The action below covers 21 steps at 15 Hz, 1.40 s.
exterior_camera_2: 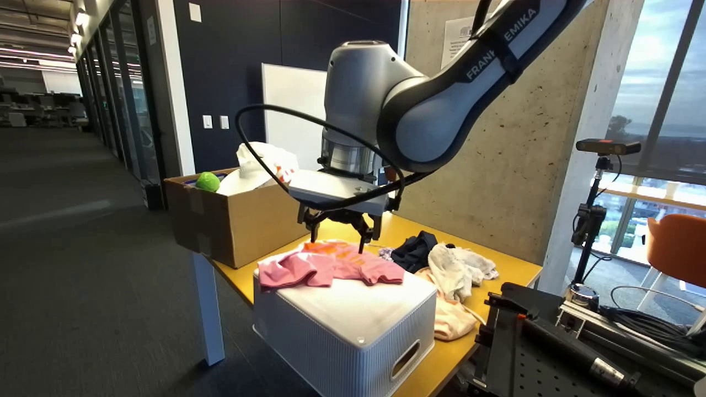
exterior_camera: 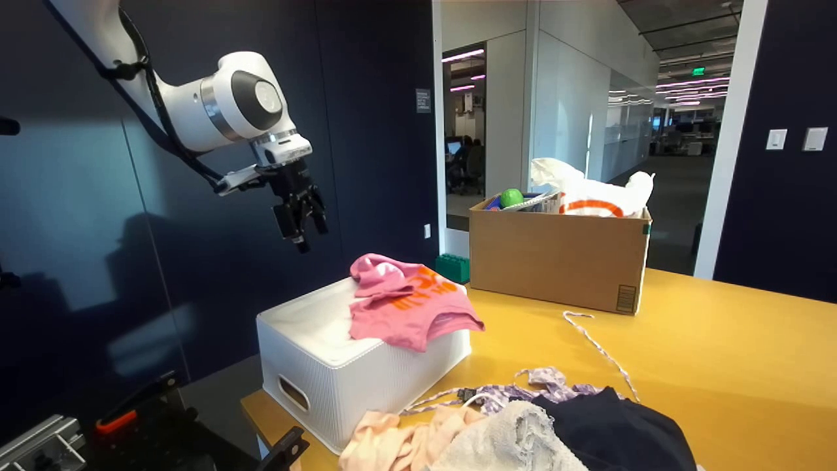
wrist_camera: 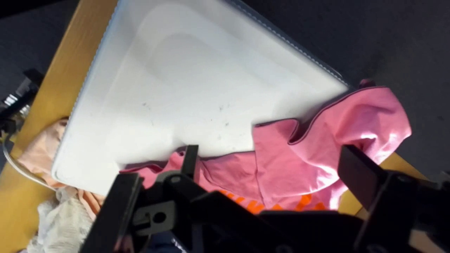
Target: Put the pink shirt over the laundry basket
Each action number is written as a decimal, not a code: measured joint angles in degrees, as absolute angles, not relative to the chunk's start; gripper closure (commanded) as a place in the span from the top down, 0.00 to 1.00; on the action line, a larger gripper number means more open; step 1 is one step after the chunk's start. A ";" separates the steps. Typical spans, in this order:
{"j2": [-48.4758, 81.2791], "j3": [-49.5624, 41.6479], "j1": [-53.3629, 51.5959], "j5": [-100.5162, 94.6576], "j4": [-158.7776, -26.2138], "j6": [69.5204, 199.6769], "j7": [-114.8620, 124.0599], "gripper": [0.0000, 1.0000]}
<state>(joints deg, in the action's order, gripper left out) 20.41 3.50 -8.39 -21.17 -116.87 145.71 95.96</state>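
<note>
The pink shirt (exterior_camera: 418, 304) with orange print lies across one end of the laundry basket's top and hangs over its edges. It also shows in an exterior view (exterior_camera_2: 331, 267) and in the wrist view (wrist_camera: 281, 165). The white laundry basket (exterior_camera: 386, 386) stands on the table with a flat, closed face up and a handle hole in its side; it also shows in an exterior view (exterior_camera_2: 320, 342) and in the wrist view (wrist_camera: 193, 91). My gripper (exterior_camera: 312, 237) is open and empty above the shirt, apart from it; its fingers (wrist_camera: 270, 151) stand wide apart in the wrist view.
Peach, grey and dark clothes (exterior_camera: 621, 425) lie in a pile beside the basket. A cardboard box (exterior_camera: 556, 261) with a white bag and a green ball stands further back on the yellow table (exterior_camera: 719, 353). A braided cord (exterior_camera: 601, 350) lies nearby.
</note>
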 measured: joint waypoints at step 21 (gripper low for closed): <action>15.97 2.37 -6.96 2.11 -128.91 151.73 92.34 1.00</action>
<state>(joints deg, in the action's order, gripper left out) 15.97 2.37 -6.96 2.11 -128.91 151.73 92.34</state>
